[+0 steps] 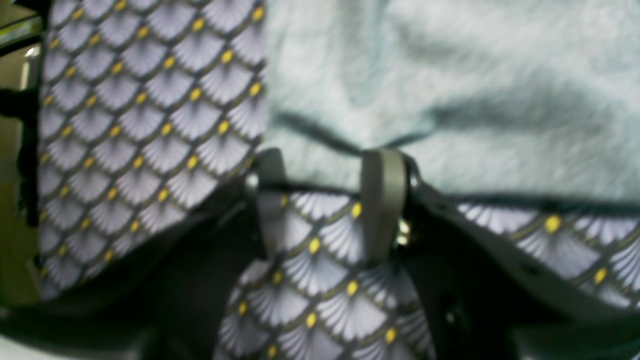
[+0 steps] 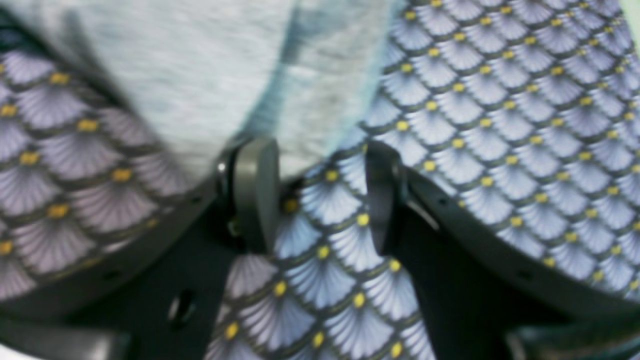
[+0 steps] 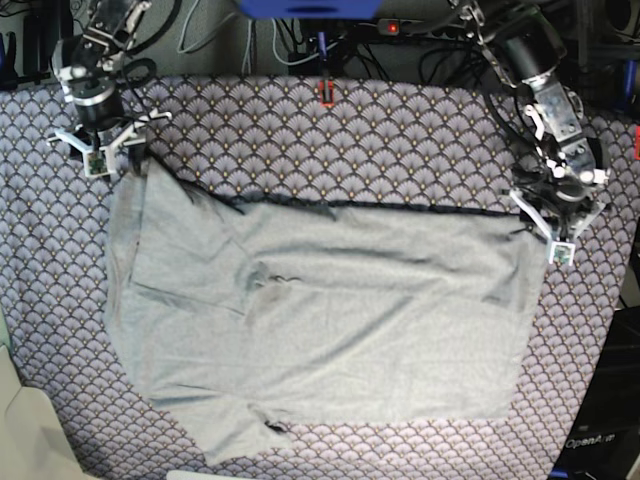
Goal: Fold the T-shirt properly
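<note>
The light grey T-shirt (image 3: 320,310) lies spread flat on the purple scallop-patterned tablecloth (image 3: 330,140), with its dark-seamed edge running along the far side. My left gripper (image 3: 540,228) sits low at the shirt's far right corner. In the left wrist view its jaws stand apart, and the shirt's hem (image 1: 450,165) lies loose at the fingertips (image 1: 382,190). At the far left corner is my right gripper (image 3: 112,158). The right wrist view shows it open (image 2: 319,150), with a shirt corner (image 2: 210,85) lying below its fingers (image 2: 255,190). Both wrist views are blurred.
Cables and a blue box (image 3: 300,8) run behind the table's far edge, with a small red object (image 3: 325,93) on the cloth there. A pale surface (image 3: 25,430) shows past the front left corner. The tablecloth's edge drops off at the left (image 1: 30,200).
</note>
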`<state>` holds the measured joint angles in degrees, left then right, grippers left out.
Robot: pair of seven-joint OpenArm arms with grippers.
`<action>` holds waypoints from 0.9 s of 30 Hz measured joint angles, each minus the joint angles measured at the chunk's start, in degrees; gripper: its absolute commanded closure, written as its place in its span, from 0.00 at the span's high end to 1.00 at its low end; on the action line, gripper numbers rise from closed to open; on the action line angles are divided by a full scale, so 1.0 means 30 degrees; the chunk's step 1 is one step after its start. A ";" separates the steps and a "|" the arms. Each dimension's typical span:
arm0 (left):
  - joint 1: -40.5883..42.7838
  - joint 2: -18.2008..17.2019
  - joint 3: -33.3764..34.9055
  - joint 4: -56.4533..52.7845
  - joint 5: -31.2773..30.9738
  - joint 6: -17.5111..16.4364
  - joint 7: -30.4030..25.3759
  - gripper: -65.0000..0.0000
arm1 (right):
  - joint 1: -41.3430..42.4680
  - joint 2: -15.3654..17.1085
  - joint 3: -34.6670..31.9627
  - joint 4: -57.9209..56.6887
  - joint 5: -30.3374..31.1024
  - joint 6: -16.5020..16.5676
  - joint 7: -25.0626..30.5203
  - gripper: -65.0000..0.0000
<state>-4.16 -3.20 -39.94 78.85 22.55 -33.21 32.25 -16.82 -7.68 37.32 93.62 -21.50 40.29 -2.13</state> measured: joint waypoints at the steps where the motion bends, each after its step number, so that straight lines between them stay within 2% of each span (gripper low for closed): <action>1: -0.0007 -0.0015 -0.0036 0.0015 -0.0007 -0.0007 0.0029 0.39 | -0.0248 0.0007 0.0000 0.0066 0.0270 -0.0007 -0.0015 0.46; 17: 0.0277 0.0015 -0.0124 -0.0022 -0.0022 -0.0007 -0.0102 0.39 | -0.0685 0.0007 -0.0029 0.0080 0.0488 -0.0007 -0.0051 0.46; 27: 0.0255 -0.0131 -0.0124 -0.0022 -0.0029 -0.0007 -0.0109 0.39 | -0.1756 -0.0466 -0.0087 0.0073 0.0393 -0.0015 0.2550 0.46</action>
<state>-3.40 -3.60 -40.32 78.78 22.46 -33.23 31.92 -22.09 -9.08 37.06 93.84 -20.32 40.25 5.52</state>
